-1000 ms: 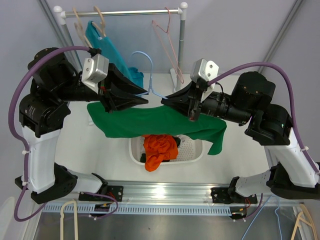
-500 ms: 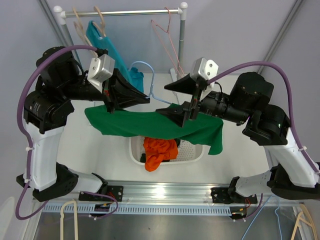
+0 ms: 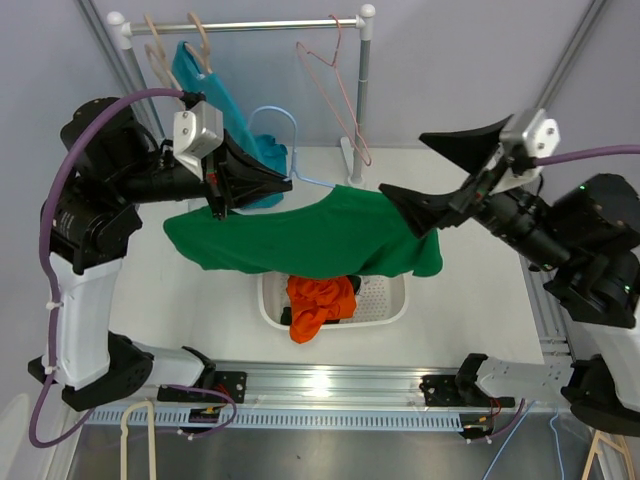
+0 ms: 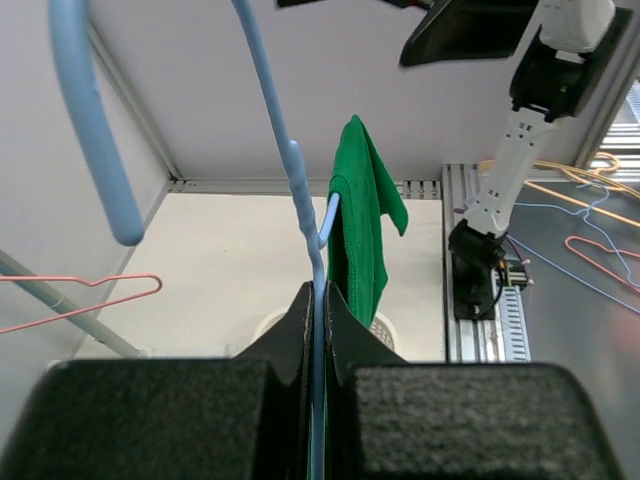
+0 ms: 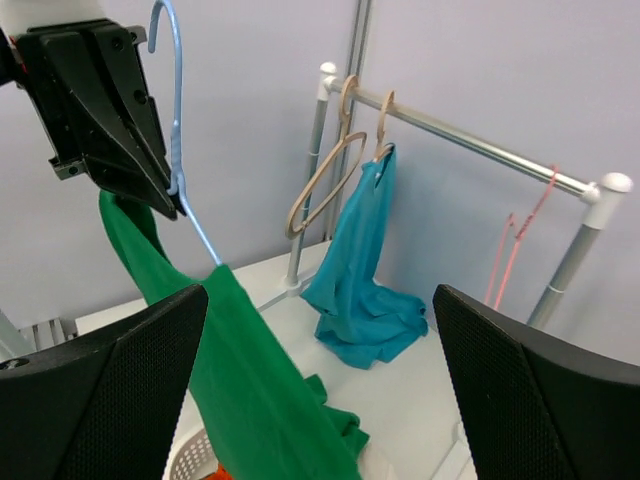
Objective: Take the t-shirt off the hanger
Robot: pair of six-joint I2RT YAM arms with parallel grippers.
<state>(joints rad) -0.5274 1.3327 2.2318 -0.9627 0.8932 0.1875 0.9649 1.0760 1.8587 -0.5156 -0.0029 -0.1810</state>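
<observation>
While the t-shirt drapes its hanger, a basket sits beneath.

Left arm: white shell low down, chunky black joints up top, purple cable looping off it w/ white zip ties. Right arm: same build, own purple cable. Silver cam blocks at both wrists, w/ small holes. Fingers: matte black wedges, mesh-textured close up. Black base brackets.
</observation>
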